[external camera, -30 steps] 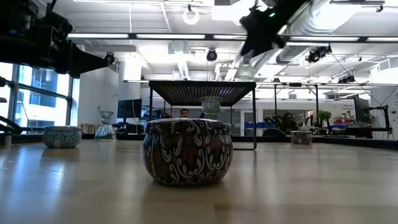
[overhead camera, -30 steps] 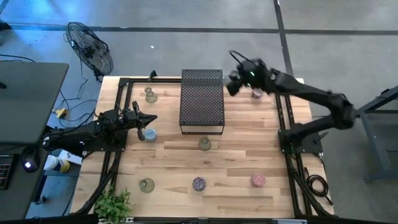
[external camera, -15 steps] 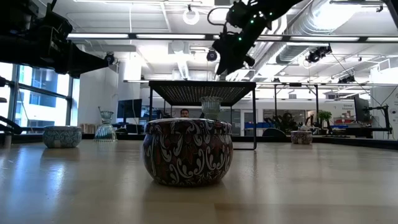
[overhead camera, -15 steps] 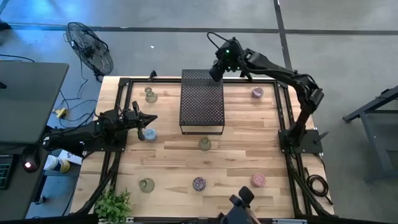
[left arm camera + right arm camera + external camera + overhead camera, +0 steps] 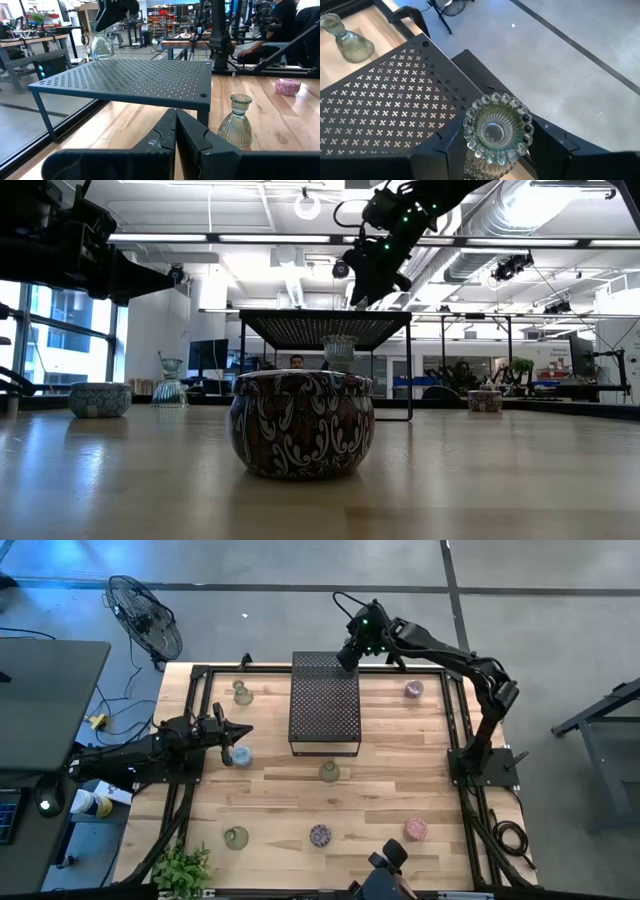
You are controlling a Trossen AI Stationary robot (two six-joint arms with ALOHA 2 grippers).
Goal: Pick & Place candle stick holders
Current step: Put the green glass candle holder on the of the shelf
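**A:** Why is the right gripper [image 5: 492, 165] out over the far corner of the black stand [image 5: 324, 705]?

**B:** It is grasping a clear glass holder [image 5: 498, 131] upright between its fingers, above that corner, probably to set it on top.

**A:** And the arm's pose?

**B:** Stretched across the table's far edge, wrist angled down. The left gripper [image 5: 175, 131] waits clenched and empty at the left side, beside a pale blue holder [image 5: 240, 755].
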